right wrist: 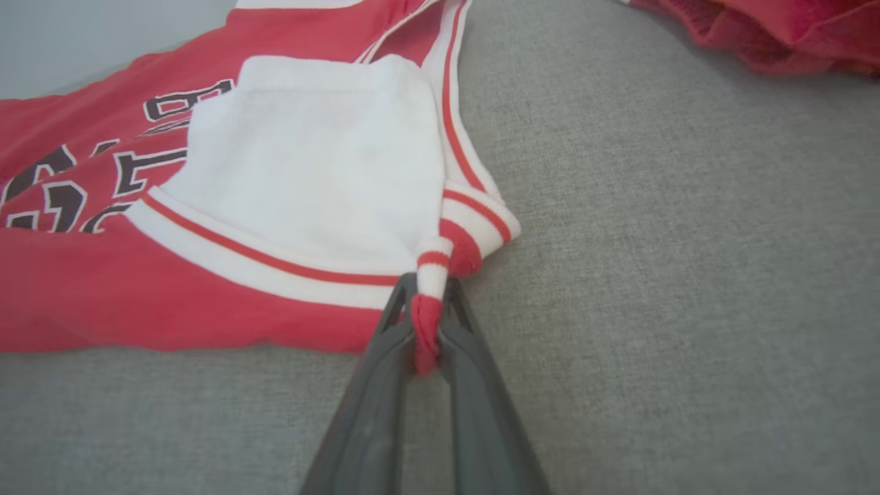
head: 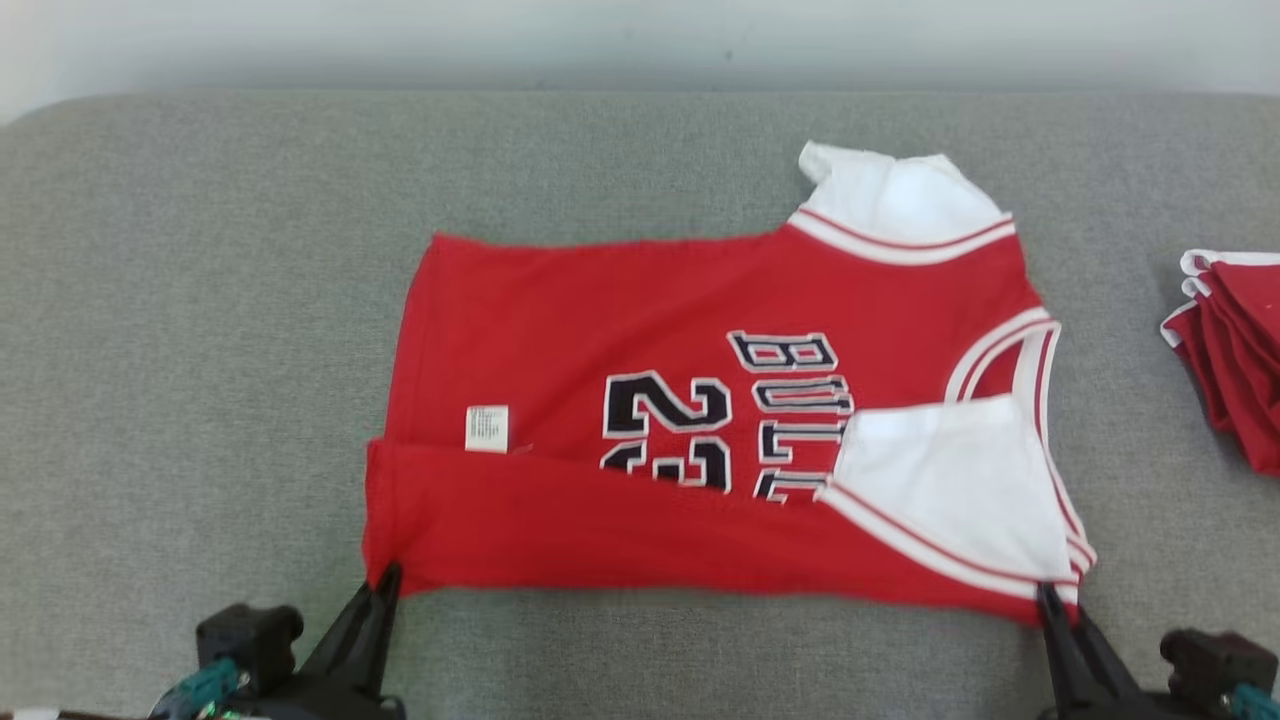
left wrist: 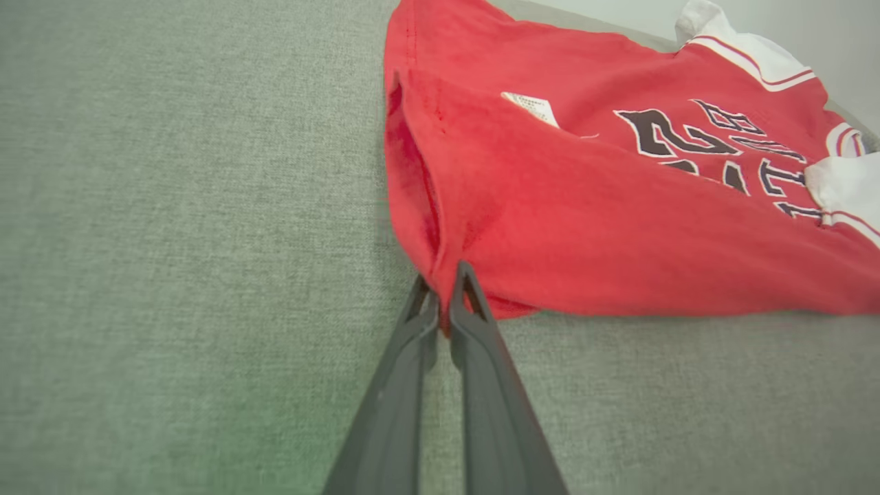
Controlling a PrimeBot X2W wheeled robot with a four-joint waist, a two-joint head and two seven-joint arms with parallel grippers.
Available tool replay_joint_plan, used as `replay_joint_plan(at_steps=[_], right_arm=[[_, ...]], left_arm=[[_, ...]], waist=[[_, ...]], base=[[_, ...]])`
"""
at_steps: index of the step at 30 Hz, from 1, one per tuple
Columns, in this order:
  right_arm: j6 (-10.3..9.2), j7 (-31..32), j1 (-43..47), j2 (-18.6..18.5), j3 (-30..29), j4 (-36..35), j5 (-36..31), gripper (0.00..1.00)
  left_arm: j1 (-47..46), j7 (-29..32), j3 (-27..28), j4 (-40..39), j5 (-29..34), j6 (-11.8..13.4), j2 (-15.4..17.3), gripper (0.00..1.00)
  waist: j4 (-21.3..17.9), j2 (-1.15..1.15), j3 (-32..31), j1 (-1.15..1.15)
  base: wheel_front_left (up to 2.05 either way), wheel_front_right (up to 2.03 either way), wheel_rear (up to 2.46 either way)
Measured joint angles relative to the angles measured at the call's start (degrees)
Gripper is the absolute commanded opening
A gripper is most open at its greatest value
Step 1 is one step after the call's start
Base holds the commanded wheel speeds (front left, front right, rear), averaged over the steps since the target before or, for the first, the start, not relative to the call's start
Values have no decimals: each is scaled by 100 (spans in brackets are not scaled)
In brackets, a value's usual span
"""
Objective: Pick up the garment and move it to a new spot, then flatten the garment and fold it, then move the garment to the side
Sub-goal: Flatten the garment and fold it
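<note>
well, garment (head: 600, 310) on grey fabric surface (head: 200, 300)

The red basketball jersey (head: 620, 300) with white sleeves lies flat on the grey fabric tabletop (head: 200, 300), its near edge folded over.

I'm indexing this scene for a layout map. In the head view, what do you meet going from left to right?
Left pincer, then on the jersey: white label, black number, black lettering; right pincer, pile of red clothes.
</note>
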Motion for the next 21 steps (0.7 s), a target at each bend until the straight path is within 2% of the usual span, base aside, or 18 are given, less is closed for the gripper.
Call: replay_joint_plan(at_steps=[8, 15, 16, 17, 18, 19, 20, 21], right_arm=[[0, 679, 976, 207, -40, -844, 143, 0], [0, 1059, 1313, 319, 22, -977, 282, 0], [0, 1087, 1310, 328, 16, -979, 304, 4], [0, 1088, 1296, 336, 11, -979, 310, 45], [0, 1089, 1265, 348, -3, -976, 324, 100], [0, 1089, 1235, 352, -24, -968, 324, 100], [0, 1079, 1207, 357, -58, -977, 324, 100], [0, 1049, 1182, 361, -93, -996, 323, 100]], left_arm=[[854, 490, 98, -881, -33, 385, 369, 0], [1433, 765, 202, -1305, -215, 651, 500, 0], [1455, 788, 201, -1314, -231, 653, 501, 0], [1457, 786, 205, -1315, -230, 662, 500, 0], [1454, 798, 202, -1311, -240, 671, 492, 42], [1447, 801, 194, -1304, -259, 672, 471, 94], [1433, 799, 189, -1295, -258, 692, 448, 100], [1400, 794, 190, -1287, -257, 699, 435, 100]], waist=[[20, 0, -165, 0], [-71, 0, -243, -1], [-81, 0, -244, -1], [-87, 0, -245, 0], [-92, 0, -245, 0], [-94, 0, -248, 0], [-95, 0, -253, -1], [-97, 0, -254, 0]], base=[[0, 0, 0], [0, 0, 0], [0, 0, 0], [0, 0, 0], [0, 0, 0], [0, 0, 0], [0, 0, 0], [0, 0, 0]])
